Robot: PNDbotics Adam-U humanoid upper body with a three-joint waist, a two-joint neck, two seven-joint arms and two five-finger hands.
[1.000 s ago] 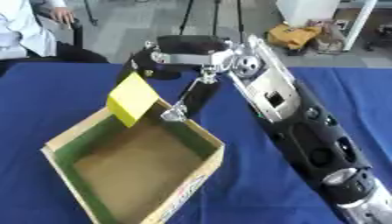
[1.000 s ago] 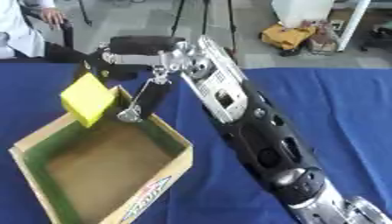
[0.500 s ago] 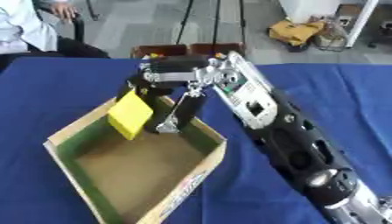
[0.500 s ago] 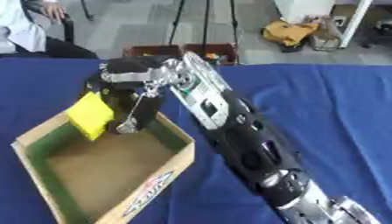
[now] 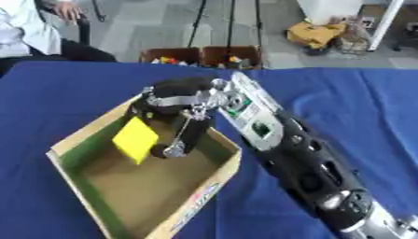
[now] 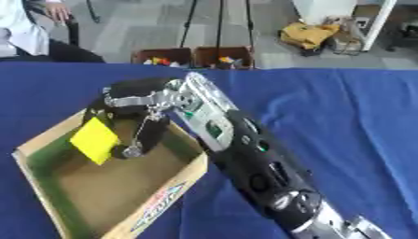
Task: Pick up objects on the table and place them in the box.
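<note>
One yellow cube is pinched in the right hand [image 5: 174, 103] and held inside the open cardboard box [image 5: 88, 203], left of centre, presumably for release.

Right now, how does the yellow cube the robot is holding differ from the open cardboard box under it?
The yellow cube is small, bright and tilted on a corner, held by the right hand. The open cardboard box is large, brown with a green lining, and rests on the blue cloth-covered table. Both have square outlines.
</note>
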